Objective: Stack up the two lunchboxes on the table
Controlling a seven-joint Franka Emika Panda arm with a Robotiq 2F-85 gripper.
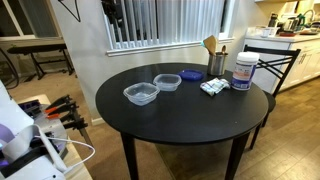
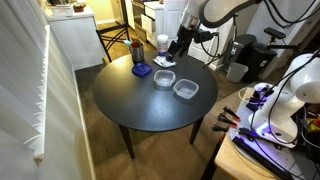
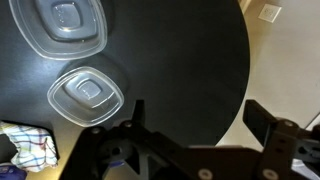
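Note:
Two clear shallow lunchboxes lie side by side, apart, on the round black table [image 1: 180, 115]. In both exterior views one [image 1: 141, 94] [image 2: 186, 89] is nearer both the middle and the blue lid than the other. Both also show in the wrist view, at top left [image 3: 66, 25] and below it [image 3: 87, 93]. My gripper [image 3: 195, 115] is open and empty, high above the table, off to one side of the boxes. In an exterior view it [image 2: 178, 48] hangs over the table's far part near the jar.
A flat blue lid [image 1: 191, 74], a white jar with a blue label [image 1: 243, 71], a small packet [image 1: 212, 87] and a dark cup with wooden utensils [image 1: 216, 62] stand at the table's back. A chair [image 1: 275, 62] stands behind. A cluttered bench [image 2: 270, 140] is beside the table.

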